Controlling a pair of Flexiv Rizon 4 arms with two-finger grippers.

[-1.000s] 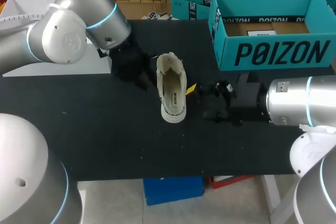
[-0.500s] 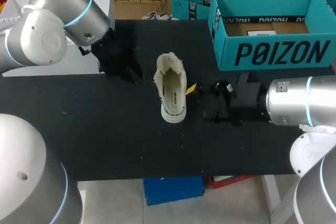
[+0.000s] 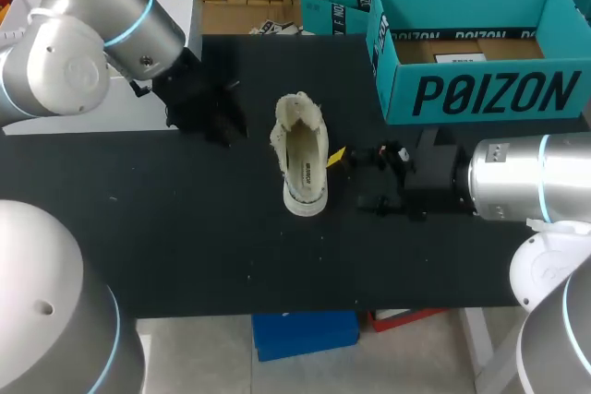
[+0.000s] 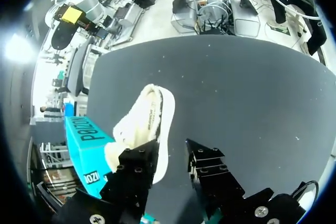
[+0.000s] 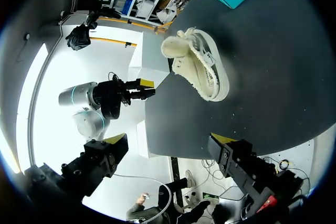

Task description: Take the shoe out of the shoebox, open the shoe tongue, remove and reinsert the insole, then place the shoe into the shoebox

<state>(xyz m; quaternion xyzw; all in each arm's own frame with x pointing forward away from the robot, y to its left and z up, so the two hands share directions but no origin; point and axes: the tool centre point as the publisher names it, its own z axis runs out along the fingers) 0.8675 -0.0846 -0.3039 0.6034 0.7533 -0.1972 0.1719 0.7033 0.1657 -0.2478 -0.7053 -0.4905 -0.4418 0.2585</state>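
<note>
Cream shoe [image 3: 303, 159] untouched | left gripper [image 4: 170, 155] spread, empty | right gripper [image 5: 169, 144] wide, empty

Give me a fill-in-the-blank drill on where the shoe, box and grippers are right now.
The cream shoe lies on the black ____. The teal shoebox holds no ____. The left gripper and right gripper are both ____, gripping nothing. In the head view, the shoe sits ____ the two grippers.
Missing words: table; shoe; open; between.
</note>
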